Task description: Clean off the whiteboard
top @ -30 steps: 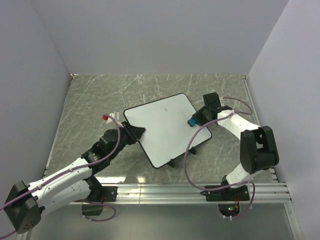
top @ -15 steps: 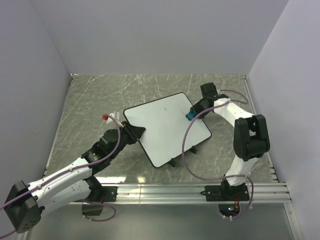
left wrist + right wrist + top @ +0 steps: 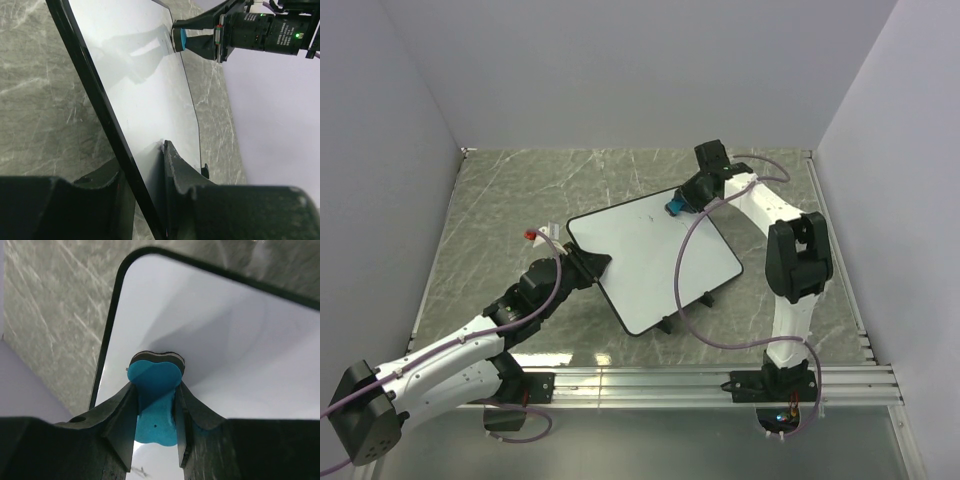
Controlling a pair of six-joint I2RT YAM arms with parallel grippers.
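From above, the whiteboard (image 3: 655, 262) sits mid-table, turned diagonally, its two feet on the near right edge. The right gripper (image 3: 680, 203) is at its far right corner, clamped on a blue eraser (image 3: 672, 209). Nearly all the board lies near and left of that eraser, so I judge the wipe must run that way. A faint dark fleck shows near the far edge, just left of the eraser; another faint line shows just on the eraser's near side. The left gripper (image 3: 592, 264) meets the board's left edge.

The left wrist view shows its fingers closed on the black rim, one either side, with the board tilted.

The right wrist view shows the eraser's pad pressed against the white surface, just inside the rounded corner.
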